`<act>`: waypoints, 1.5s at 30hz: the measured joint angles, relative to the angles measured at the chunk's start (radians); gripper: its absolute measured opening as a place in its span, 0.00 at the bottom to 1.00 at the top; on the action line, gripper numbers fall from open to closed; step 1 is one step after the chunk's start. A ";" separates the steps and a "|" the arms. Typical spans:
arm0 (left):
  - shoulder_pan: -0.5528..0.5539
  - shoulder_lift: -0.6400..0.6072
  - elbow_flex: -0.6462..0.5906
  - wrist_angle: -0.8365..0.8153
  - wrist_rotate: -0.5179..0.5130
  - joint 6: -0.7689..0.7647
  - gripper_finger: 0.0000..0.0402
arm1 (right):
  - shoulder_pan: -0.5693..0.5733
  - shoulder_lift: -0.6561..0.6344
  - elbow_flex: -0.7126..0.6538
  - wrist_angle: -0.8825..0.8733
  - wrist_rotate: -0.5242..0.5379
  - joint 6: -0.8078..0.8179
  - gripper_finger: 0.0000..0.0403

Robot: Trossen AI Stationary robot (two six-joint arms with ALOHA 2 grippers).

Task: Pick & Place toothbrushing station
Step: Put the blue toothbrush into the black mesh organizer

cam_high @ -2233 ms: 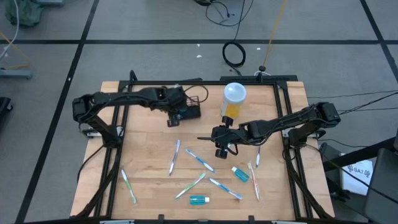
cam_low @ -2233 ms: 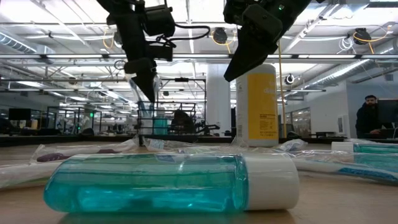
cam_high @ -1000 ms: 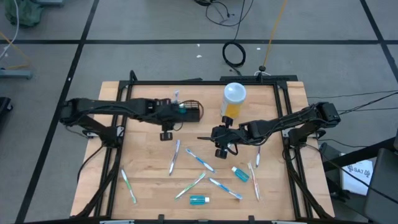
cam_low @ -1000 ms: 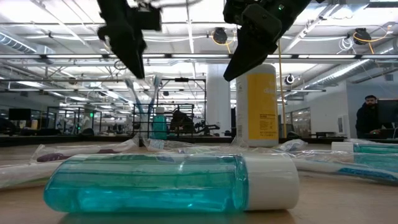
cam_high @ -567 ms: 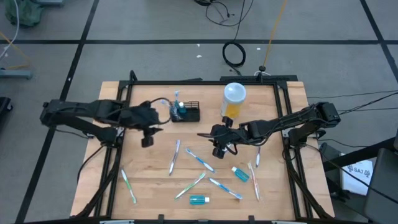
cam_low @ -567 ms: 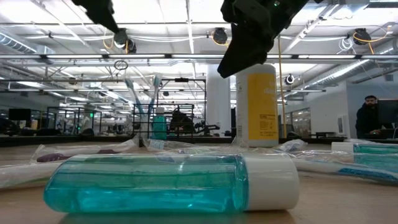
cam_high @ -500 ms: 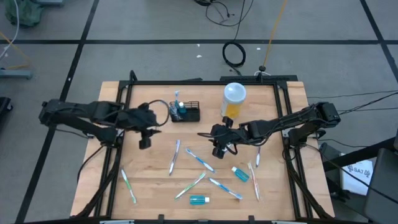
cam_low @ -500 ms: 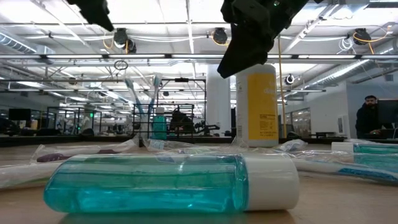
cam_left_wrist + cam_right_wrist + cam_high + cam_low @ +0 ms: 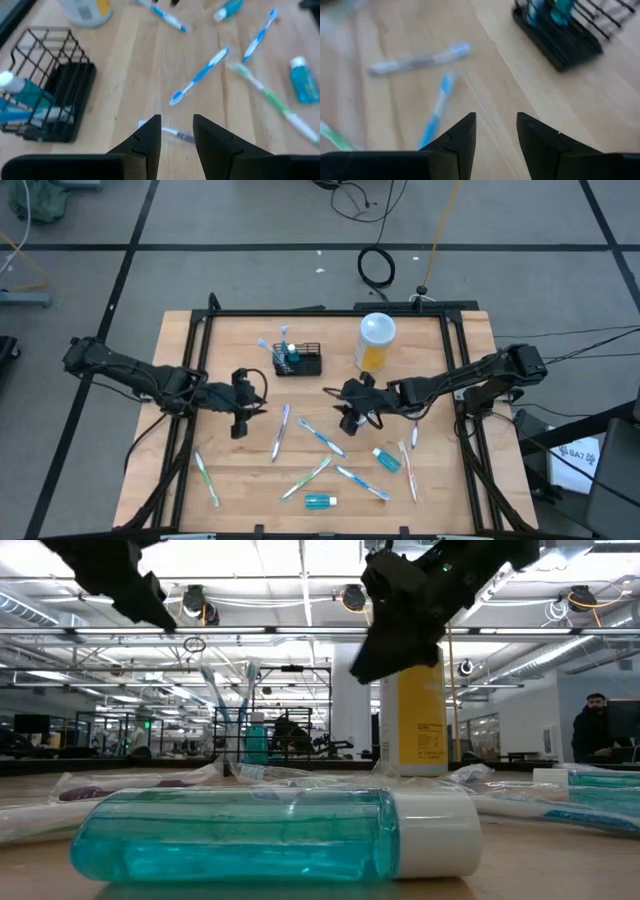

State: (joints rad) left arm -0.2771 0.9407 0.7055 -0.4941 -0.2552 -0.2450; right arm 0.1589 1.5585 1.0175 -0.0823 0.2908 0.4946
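We see the left gripper point(image 9: 177, 131) over bare wood, its fingers point(image 9: 150, 137) parted with nothing between them. The toothbrushing station point(image 9: 50, 90) stands upright on the table point(image 9: 130, 65), holding a teal bottle point(image 9: 22, 92). Wrapped toothbrushes point(image 9: 200, 75) lie scattered beyond.

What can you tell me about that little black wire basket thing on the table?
The toothbrushing station is a small black rack of thin wire with open, slatted sides. It stands upright on the wooden table, toward the far edge, beside the tall white-lidded container. Blue toothbrushes and a small teal bottle stand in it. Neither gripper touches it.
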 joint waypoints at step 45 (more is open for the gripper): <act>0.003 0.003 -0.027 -0.019 -0.034 0.092 0.30 | 0.051 0.547 0.255 0.195 -0.090 -0.012 0.34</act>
State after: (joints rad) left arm -0.2745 0.9432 0.6788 -0.5129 -0.2895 -0.1530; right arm 0.2094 2.1056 1.2725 0.1129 0.2007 0.4822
